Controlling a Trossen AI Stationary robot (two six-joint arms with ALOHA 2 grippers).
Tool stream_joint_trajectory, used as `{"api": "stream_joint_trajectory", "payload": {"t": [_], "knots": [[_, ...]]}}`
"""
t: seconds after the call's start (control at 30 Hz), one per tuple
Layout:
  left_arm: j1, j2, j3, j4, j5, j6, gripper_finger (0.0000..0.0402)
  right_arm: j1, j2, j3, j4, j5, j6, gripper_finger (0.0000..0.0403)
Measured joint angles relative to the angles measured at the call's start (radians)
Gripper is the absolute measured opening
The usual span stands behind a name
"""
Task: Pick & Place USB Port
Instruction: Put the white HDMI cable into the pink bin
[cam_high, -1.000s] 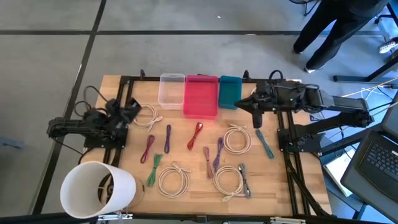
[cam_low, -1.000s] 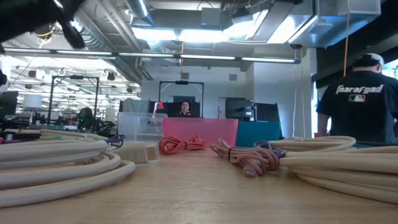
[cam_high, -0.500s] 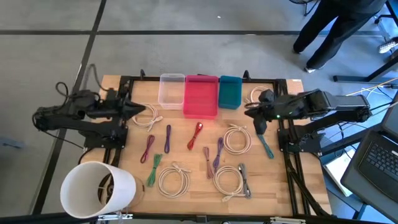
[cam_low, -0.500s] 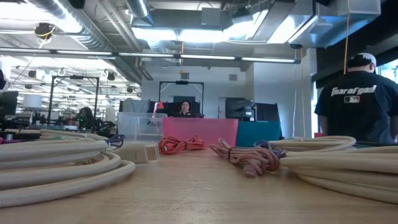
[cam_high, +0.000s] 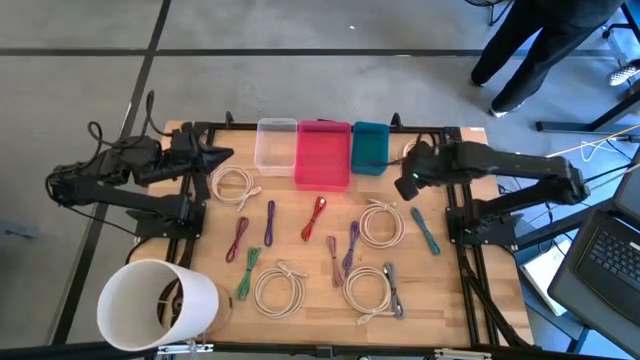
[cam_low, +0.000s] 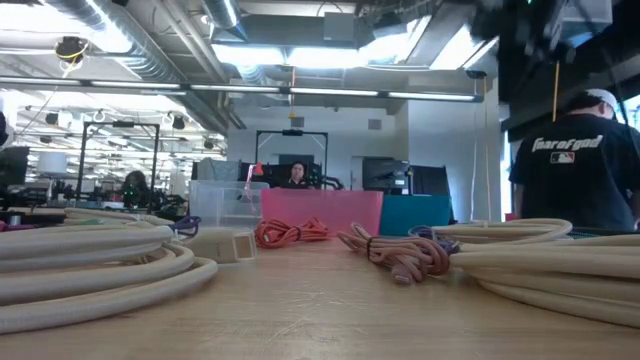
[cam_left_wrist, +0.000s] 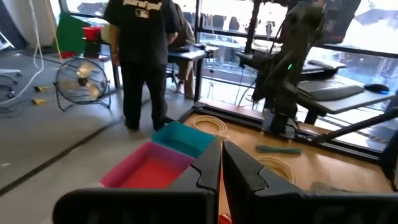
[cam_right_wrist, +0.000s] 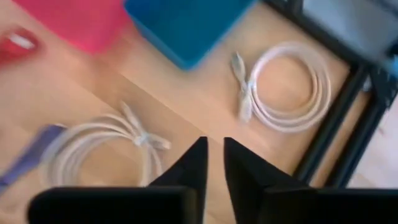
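Note:
Several coiled and bundled USB cables lie flat on the wooden table: white coils (cam_high: 232, 187) (cam_high: 380, 222) (cam_high: 278, 290), a red one (cam_high: 317, 215), purple ones (cam_high: 270, 222), a green one (cam_high: 247, 275) and a teal one (cam_high: 427, 232). Clear (cam_high: 276, 145), pink (cam_high: 323, 155) and teal (cam_high: 370, 147) bins stand along the far edge. My left gripper (cam_high: 215, 155) hovers shut near the far left corner, holding nothing. My right gripper (cam_high: 408, 185) hangs just right of the teal bin, its fingers (cam_right_wrist: 214, 162) a narrow gap apart over bare wood between two white coils (cam_right_wrist: 292, 87) (cam_right_wrist: 106, 149).
A large white bucket (cam_high: 160, 305) stands at the near left corner. Black frame rails (cam_high: 465, 250) run along the table's sides. A laptop (cam_high: 610, 260) sits off the right edge. A person (cam_low: 580, 170) stands beyond the far right corner. Bare wood shows between the bins and the cables.
My left arm has drawn back and lifted, and its gripper has shifted toward the far edge, off the white coil at the left. My right arm has changed its pose and stretched out, with its gripper staying beside the teal bin. No cable has moved.

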Motion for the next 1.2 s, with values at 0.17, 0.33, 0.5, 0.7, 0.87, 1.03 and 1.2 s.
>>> {"api": "stream_joint_trajectory", "payload": {"t": [0.17,0.33,0.5,0.7,0.87,1.03,1.2], "knots": [[0.000,-0.002,0.000,0.000,-0.002,0.000,0.0008,-0.220,0.011,-0.133,0.084,-0.147,-0.144,0.0128],[0.000,-0.002,0.000,-0.002,-0.005,0.000,0.0008,-0.390,0.007,-0.216,0.246,-0.243,-0.358,0.0180],[0.000,-0.002,0.000,-0.002,-0.035,0.023,0.0008,-0.521,0.031,-0.244,0.384,-0.253,-0.527,0.0208],[0.000,-0.002,0.000,-0.003,-0.036,0.026,0.0008,-0.628,0.134,-0.244,0.421,-0.318,-0.641,0.0222],[0.000,-0.002,0.000,-0.023,-0.036,0.026,0.0008,-0.659,0.257,-0.244,0.433,-0.366,-0.694,0.0230],[0.000,-0.002,-0.001,-0.066,-0.035,0.018,0.0008,-0.659,0.356,-0.244,0.491,-0.363,-0.763,0.0223],[0.000,-0.002,-0.001,-0.081,-0.035,0.016,0.0008,-0.667,0.400,-0.244,0.554,-0.359,-0.788,0.0212]]}}
